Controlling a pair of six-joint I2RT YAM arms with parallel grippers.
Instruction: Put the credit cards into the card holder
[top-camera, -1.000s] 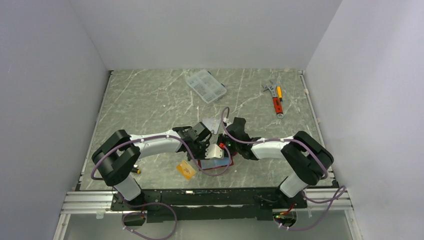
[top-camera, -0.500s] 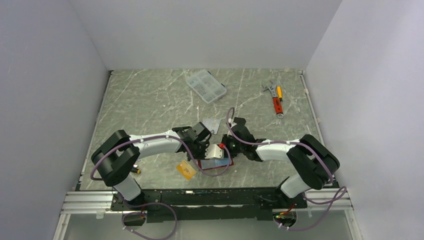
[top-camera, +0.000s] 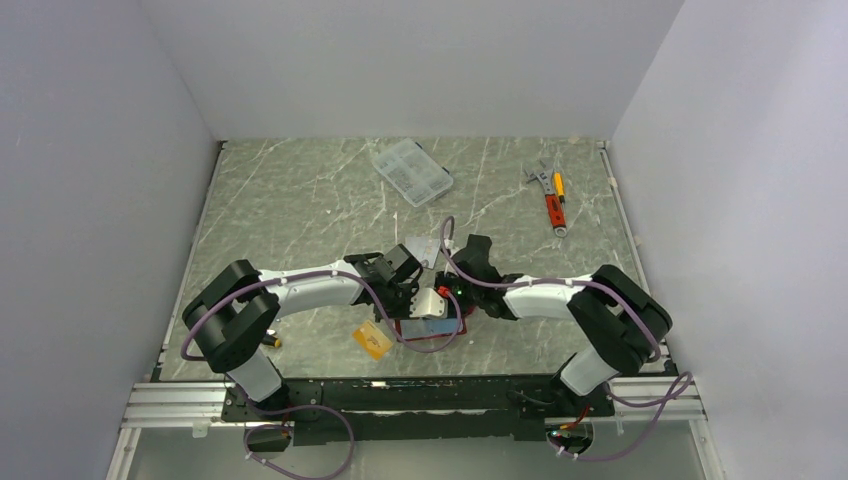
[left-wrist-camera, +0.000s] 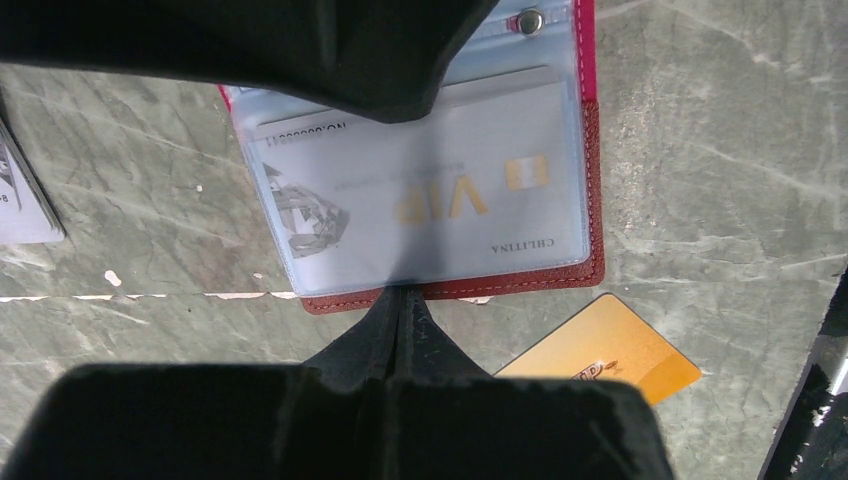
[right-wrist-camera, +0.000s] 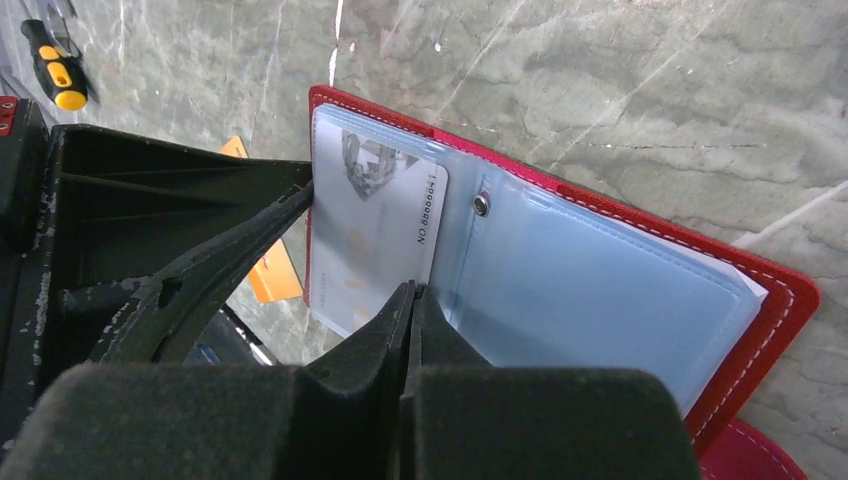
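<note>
**Both hands shut over the open card holder**

The red card holder (left-wrist-camera: 594, 190) lies open on the marbled green counter (top-camera: 300, 200), near its front edge and between the two arms, its light blue clear pockets facing up. A silver VIP card (left-wrist-camera: 440, 200) lies in one pocket, seen through the plastic; its numbered long edge stops just short of the snap stud.

The left hand (left-wrist-camera: 400, 300) has its fingers pressed together with nothing between them, the tips at the holder's red edge. The right hand (right-wrist-camera: 411, 296) is likewise closed and empty, its tips touching the silver card's edge.

An orange-gold card (left-wrist-camera: 600, 350) lies flat on the counter just beside the holder. A grey card (top-camera: 425, 250) lies just behind the hands. Well apart, at the back, are a clear compartment box (top-camera: 410, 172) and a screwdriver (top-camera: 553, 205).
</note>
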